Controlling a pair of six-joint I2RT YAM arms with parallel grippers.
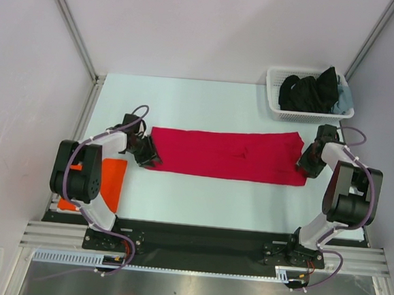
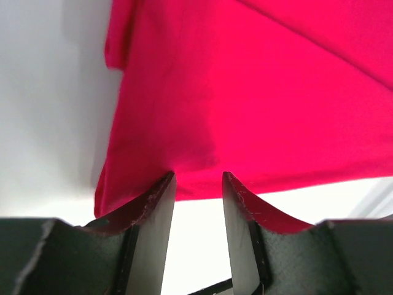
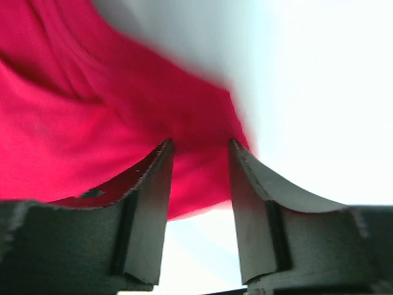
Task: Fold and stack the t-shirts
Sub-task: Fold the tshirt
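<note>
red shirt half folded, orange one already folded

red shirt (image 1: pixel 230 153) lies mid-table as a long left-to-right strip. left gripper (image 1: pixel 146 155) and right gripper (image 1: pixel 304 163) sit at its ends, jaws spread, pinching nothing. i'd say cross folds are left, then stacking.

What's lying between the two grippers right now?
The red t-shirt, laid out as a long flat band, stretches from the left gripper to the right gripper. Nothing else lies between them. The top view shows this.
</note>
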